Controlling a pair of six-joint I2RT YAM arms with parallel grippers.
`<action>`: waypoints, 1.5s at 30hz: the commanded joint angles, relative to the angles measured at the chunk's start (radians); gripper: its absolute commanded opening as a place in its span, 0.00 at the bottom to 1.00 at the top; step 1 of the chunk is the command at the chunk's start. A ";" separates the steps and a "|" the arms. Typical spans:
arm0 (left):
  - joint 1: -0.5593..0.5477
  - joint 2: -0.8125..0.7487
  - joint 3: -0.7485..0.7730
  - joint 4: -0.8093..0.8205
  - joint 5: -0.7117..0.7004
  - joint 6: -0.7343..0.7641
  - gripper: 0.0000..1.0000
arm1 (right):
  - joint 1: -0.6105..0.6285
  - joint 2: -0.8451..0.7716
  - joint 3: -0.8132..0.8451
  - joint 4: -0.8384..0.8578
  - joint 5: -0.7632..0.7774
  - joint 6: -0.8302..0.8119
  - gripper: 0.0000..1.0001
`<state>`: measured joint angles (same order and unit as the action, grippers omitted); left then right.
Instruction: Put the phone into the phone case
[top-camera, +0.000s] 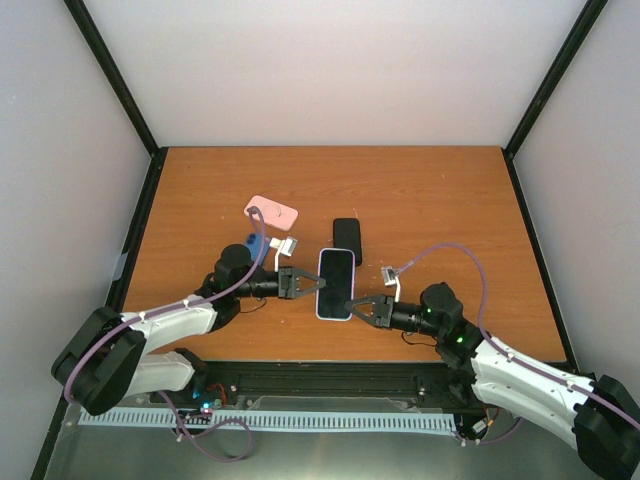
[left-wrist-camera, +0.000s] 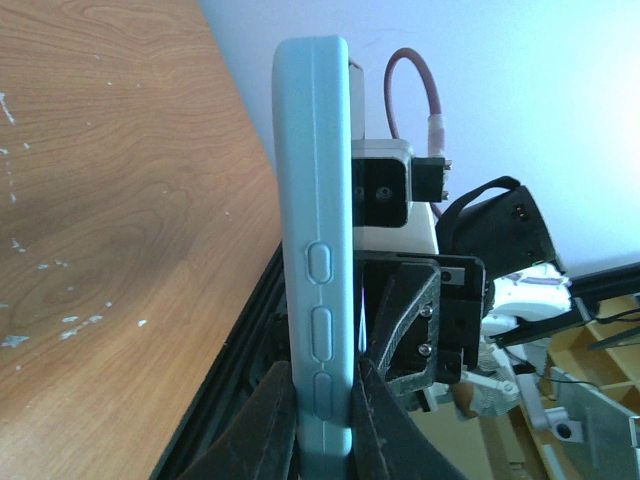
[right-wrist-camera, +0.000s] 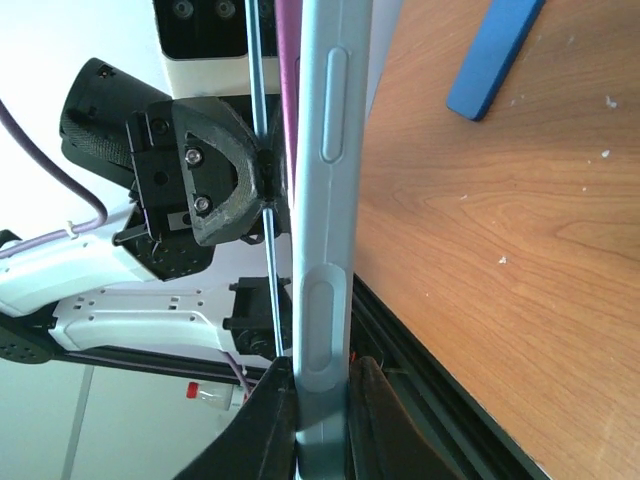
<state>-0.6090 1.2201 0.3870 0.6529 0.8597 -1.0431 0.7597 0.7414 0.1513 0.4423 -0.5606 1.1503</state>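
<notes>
Both arms are holding the light-blue phone case (top-camera: 336, 284) up off the worktop (top-camera: 440, 200), right between them. The left fingers (left-wrist-camera: 240, 440) are pinching one long edge, and the right fingers (right-wrist-camera: 385, 425) are clamping the near corner. A dark face is showing inside its rim. A black slab (top-camera: 347, 240) is lying flat just behind.

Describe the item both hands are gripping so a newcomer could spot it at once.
Above the wooden table, look near the front edge, at mid-width. Between the left hand and the right hand sits the light blue phone case, its upper face dark. Unlike the pink slab and the black slab lying farther back, it alone is gripped.
</notes>
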 joint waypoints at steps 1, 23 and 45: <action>0.000 -0.020 0.065 -0.076 -0.061 0.168 0.00 | 0.003 0.000 -0.023 0.018 0.028 0.105 0.03; -0.001 -0.091 0.084 -0.134 0.286 0.228 0.00 | 0.001 -0.164 0.204 -0.431 0.187 -0.223 0.69; -0.022 -0.093 0.165 -0.431 0.238 0.390 0.00 | 0.002 -0.068 0.317 -0.424 0.177 -0.263 0.20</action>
<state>-0.6243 1.1320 0.4671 0.3134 1.1515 -0.7319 0.7620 0.6876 0.4385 0.0414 -0.4145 0.9009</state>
